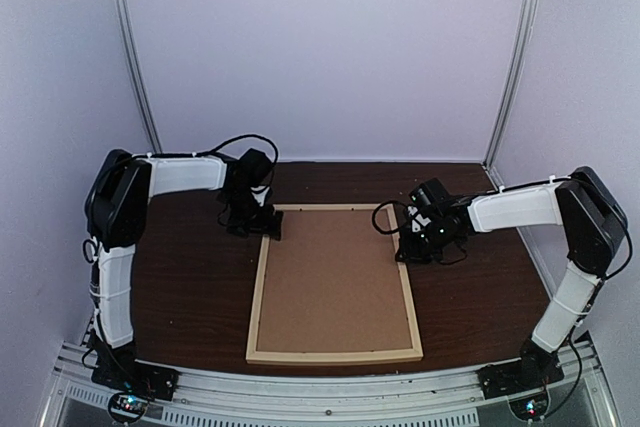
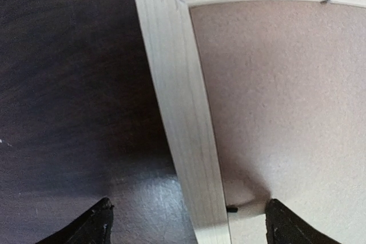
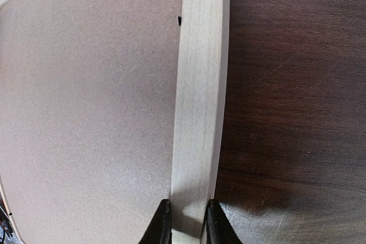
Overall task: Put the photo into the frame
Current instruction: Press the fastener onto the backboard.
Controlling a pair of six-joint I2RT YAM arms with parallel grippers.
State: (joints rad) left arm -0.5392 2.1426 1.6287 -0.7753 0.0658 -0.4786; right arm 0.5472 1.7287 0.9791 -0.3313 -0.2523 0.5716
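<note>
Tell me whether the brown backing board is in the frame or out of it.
In. The backing board fills the opening of the frame, with wood rails bordering all four sides.

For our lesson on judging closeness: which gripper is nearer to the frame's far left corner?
Left. The left gripper has its open fingers straddling the frame at its left rail, just short of that corner. The right gripper pinches the right rail, across the backing board.

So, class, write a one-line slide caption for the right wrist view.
The right fingers pinch the frame by one pale side, brown backing board left of it, dark table right of it.
</note>
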